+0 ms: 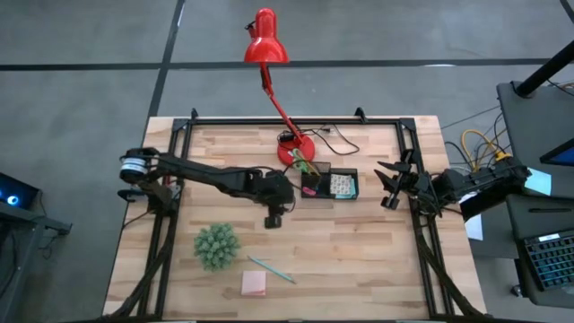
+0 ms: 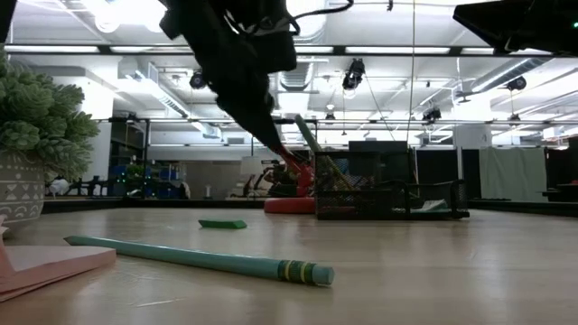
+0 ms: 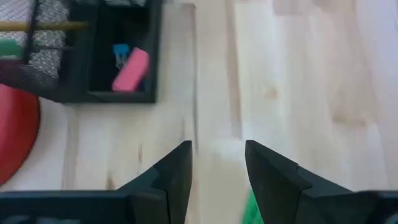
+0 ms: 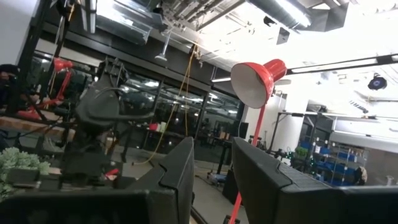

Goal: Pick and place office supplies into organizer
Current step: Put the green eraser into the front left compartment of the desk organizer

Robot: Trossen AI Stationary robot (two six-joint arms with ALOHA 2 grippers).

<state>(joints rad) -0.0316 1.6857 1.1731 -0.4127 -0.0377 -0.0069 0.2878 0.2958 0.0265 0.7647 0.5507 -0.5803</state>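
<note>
The black organizer (image 1: 330, 186) stands mid-table beside the red lamp base (image 1: 296, 148). In the left wrist view, its near compartment (image 3: 93, 56) holds a pink piece (image 3: 130, 70) and a small blue one (image 3: 120, 51); a pencil (image 3: 43, 26) lies across the mesh part. My left gripper (image 3: 217, 155) hangs open above bare wood just left of the organizer (image 1: 289, 192), nothing between its fingers. A small green piece (image 2: 222, 224) lies flat on the table under it (image 3: 252, 208). A teal pencil (image 1: 271, 268) and a pink sticky pad (image 1: 254, 283) lie near the front edge. My right gripper (image 1: 390, 184) waits open at the right edge.
A potted green succulent (image 1: 217, 245) sits at the front left beside the pencil and pad. The red lamp's stem (image 1: 282, 108) rises from its base toward the far edge. Bare wood lies right of the pencil and in front of the organizer.
</note>
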